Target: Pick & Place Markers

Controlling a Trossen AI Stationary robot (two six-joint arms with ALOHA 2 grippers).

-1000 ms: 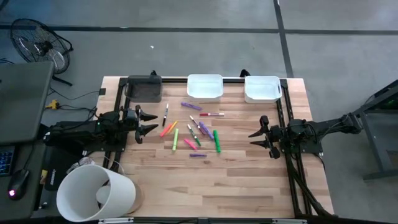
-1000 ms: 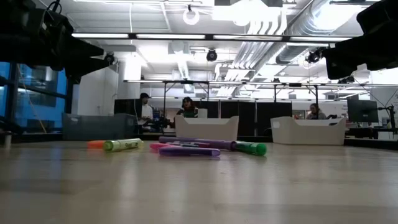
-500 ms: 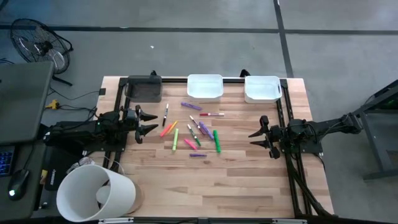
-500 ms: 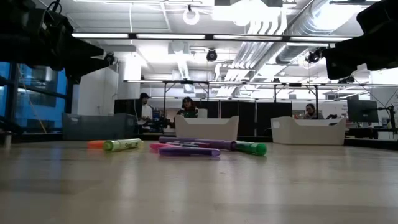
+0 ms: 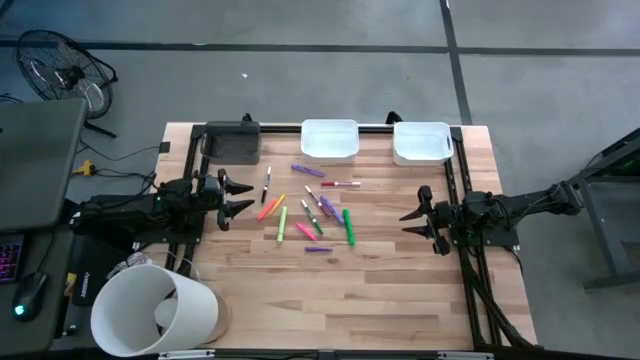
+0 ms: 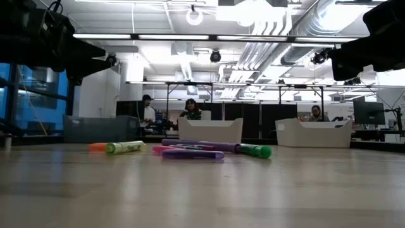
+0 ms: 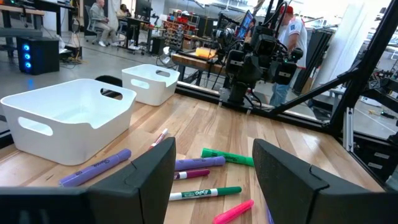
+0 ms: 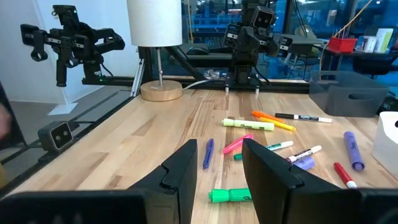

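A wooden table [image 5: 380,290] carries everything, with an open workshop behind it where people sit at desks. Our left gripper [image 5: 243,196] hangs just left of the markers [image 5: 312,210], fingers half open, holding nothing. Our right gripper [image 5: 412,219] hangs right of the markers, near the table's edge, jaws partly open and also empty. The markers lie scattered flat mid-table, none lifted, with two white trays [image 5: 330,140] beyond them at the far edge and a grey bin [image 5: 231,142] left of those. We judge the task has not begun: both arms wait. Next, we would need one gripper to come down over a marker at the scatter's edge, jaws across its shaft.
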